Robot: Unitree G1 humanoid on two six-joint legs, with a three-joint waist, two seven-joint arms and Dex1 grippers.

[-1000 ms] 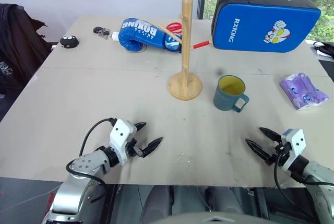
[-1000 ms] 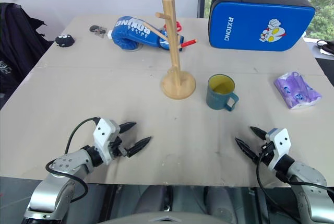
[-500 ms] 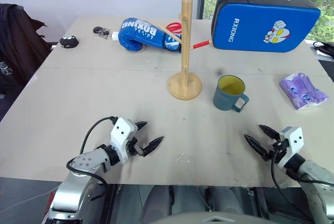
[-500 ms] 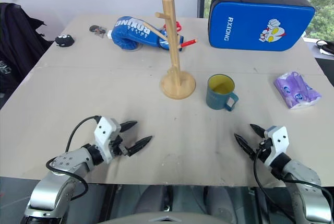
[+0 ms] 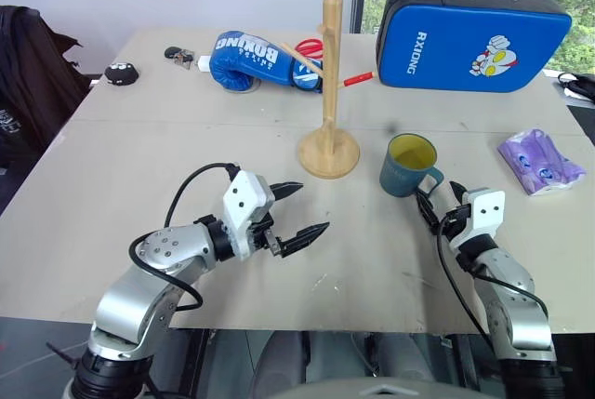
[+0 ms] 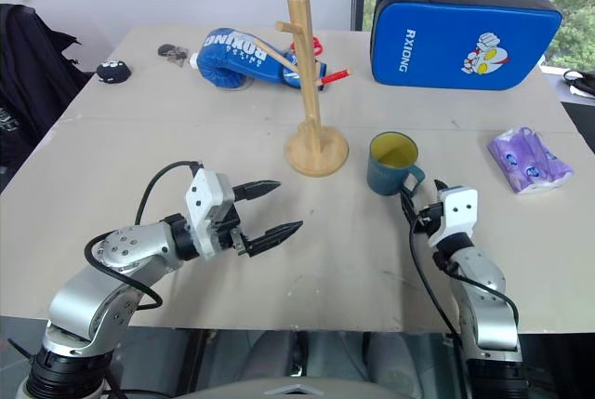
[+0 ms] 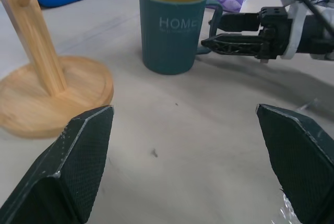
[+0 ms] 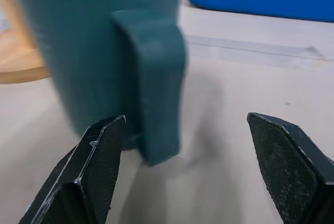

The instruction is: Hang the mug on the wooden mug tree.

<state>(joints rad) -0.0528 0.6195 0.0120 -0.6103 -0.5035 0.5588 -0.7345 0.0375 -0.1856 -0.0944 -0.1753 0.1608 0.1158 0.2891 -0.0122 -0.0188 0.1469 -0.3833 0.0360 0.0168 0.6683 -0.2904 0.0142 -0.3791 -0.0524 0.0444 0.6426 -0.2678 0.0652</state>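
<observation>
The dusty-blue mug point(image 5: 407, 165) with a yellow inside stands upright on the table, its handle point(image 8: 156, 83) turned toward the near right. Just left of it is the wooden mug tree point(image 5: 329, 92), a tall post with angled pegs on a round base point(image 7: 52, 93). My right gripper point(image 5: 437, 196) is open close behind the handle, which sits just ahead of its fingers point(image 8: 99, 166); nothing is gripped. My left gripper point(image 5: 311, 208) hovers open and empty over the table, near and left of the tree's base, pointing toward the mug point(image 7: 172, 25).
At the table's back lie a blue boxing glove point(image 5: 256, 59) and a big blue pad point(image 5: 474, 36). A purple packet point(image 5: 541, 162) lies right of the mug. A small black object point(image 5: 121, 72) sits at the far left.
Both grippers have left the table's front edge. The right one moved forward and left up to the mug's handle; the left one rose and moved right. Mug and tree stayed put.
</observation>
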